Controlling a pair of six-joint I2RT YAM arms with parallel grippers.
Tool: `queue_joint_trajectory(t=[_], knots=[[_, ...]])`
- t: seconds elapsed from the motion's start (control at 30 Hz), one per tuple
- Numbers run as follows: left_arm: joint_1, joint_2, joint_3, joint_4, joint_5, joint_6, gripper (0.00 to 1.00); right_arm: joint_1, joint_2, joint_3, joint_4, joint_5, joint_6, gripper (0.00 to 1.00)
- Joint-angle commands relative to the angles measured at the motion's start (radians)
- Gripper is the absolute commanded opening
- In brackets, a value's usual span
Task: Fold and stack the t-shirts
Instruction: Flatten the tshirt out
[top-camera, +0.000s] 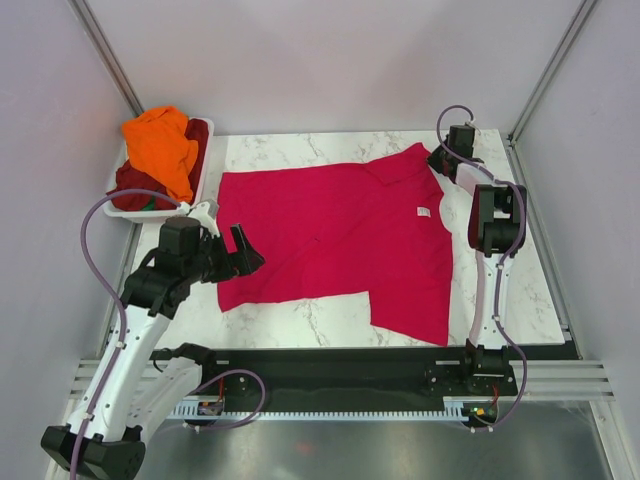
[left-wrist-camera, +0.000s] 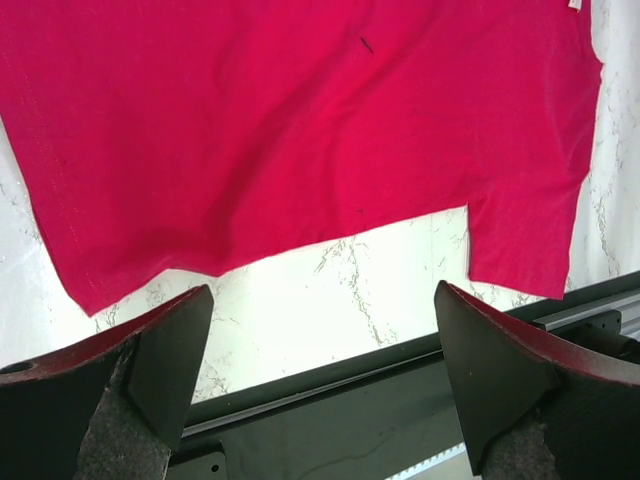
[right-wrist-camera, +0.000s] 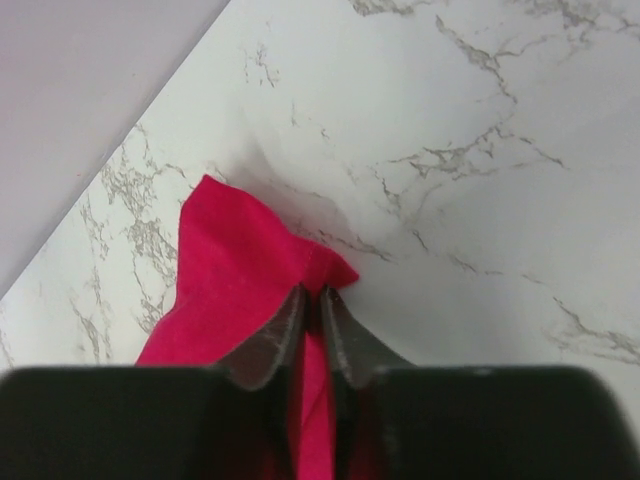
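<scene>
The right claw (right-wrist-camera: 312, 300) is clenched on a sleeve tip of the pink shirt (top-camera: 330, 225), at the upper right of the top view; the left claw (left-wrist-camera: 322, 292) hangs released near the hem corner at lower left, gripping nothing; the shirt lies flat on the table (top-camera: 520, 270); an orange shirt (top-camera: 160, 145) and a maroon shirt (top-camera: 130, 185) sit in the basket (top-camera: 205, 165), upper left. The thin pinch could slip under a pull; lifting one side alone would likely bunch the cloth.

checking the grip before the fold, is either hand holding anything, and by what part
The right hand is shut on the pink shirt, pinching the tip of its far sleeve. The left hand is open and holds nothing.
</scene>
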Motion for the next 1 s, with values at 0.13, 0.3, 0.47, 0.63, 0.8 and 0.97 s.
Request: queue_joint_trajectory(t=[0.13, 0.3, 0.47, 0.63, 0.8, 0.97], knots=[[0.000, -0.011, -0.007, 0.006, -0.018, 0.024, 1.00, 0.004, -0.019, 0.010, 0.023, -0.043, 0.006, 0.00], [0.000, -0.030, -0.011, 0.008, -0.030, 0.018, 1.00, 0.064, -0.051, 0.047, 0.026, -0.043, -0.018, 0.00], [0.000, -0.031, -0.011, 0.008, -0.033, 0.016, 1.00, 0.119, -0.033, 0.131, 0.023, -0.037, 0.019, 0.00], [0.000, -0.039, -0.013, 0.008, -0.043, 0.015, 1.00, 0.164, 0.010, 0.265, 0.021, 0.013, 0.058, 0.00], [0.000, -0.051, -0.013, 0.009, -0.052, 0.010, 1.00, 0.184, 0.056, 0.318, 0.145, 0.043, 0.173, 0.00], [0.000, -0.047, -0.013, 0.008, -0.050, 0.010, 1.00, 0.213, 0.192, 0.492, 0.195, 0.153, 0.259, 0.00]])
